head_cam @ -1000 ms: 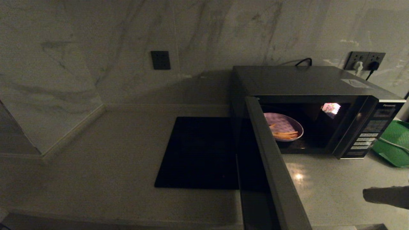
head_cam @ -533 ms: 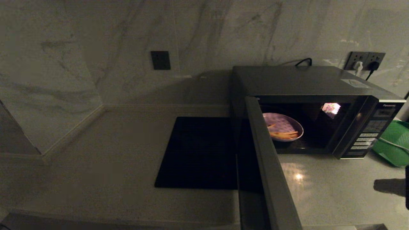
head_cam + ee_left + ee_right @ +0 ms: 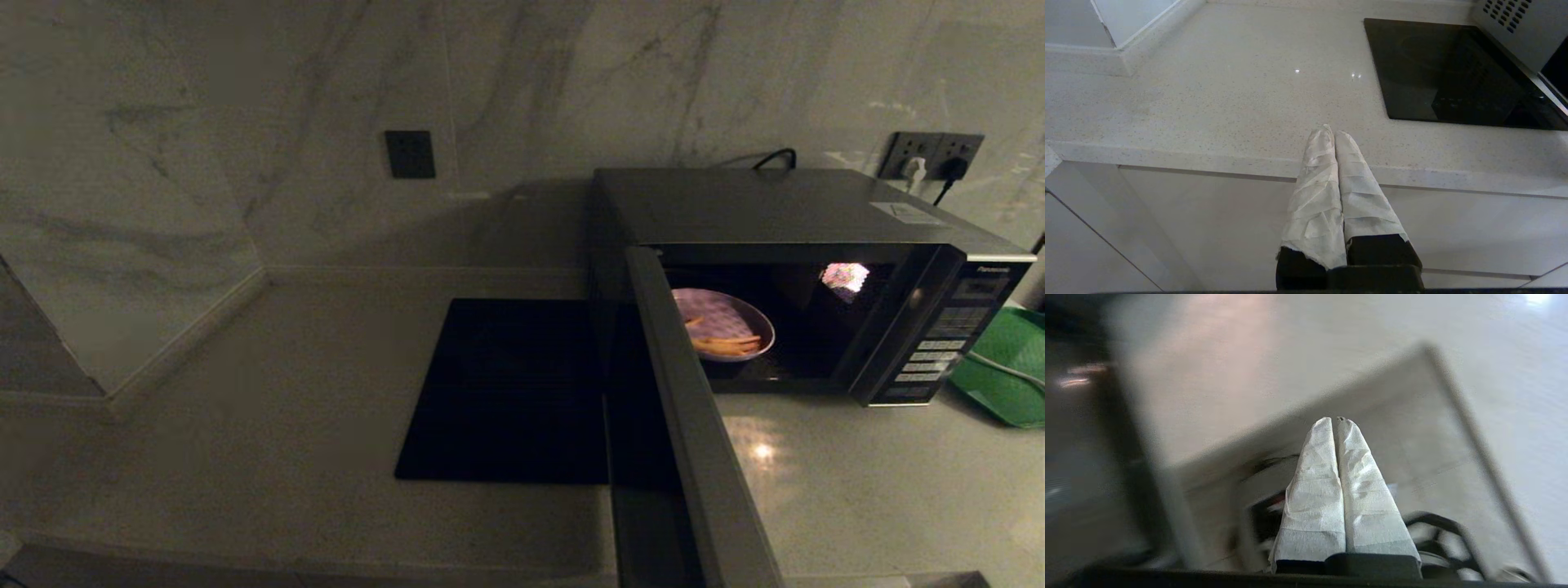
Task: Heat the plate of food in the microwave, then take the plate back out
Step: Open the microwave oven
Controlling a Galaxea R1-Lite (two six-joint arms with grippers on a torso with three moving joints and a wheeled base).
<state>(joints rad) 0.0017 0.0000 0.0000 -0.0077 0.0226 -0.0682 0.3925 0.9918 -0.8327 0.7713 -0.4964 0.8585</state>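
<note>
The microwave stands at the right of the counter with its door swung wide open toward me. Inside sits the pale-lavender plate of food, orange-yellow fries on its near side. Neither gripper shows in the head view. My left gripper is shut with nothing in it, hanging in front of the counter's front edge, left of the black mat. My right gripper is shut and holds nothing, seen against blurred surfaces away from the microwave.
A flat black square mat lies left of the microwave. A green tray with a cable over it sits at the far right. Wall sockets are behind the microwave. The marble wall steps in at the far left.
My right gripper, at the right edge of the head view one second ago, has pulled back to the right and left that view. The door and plate have not moved.
</note>
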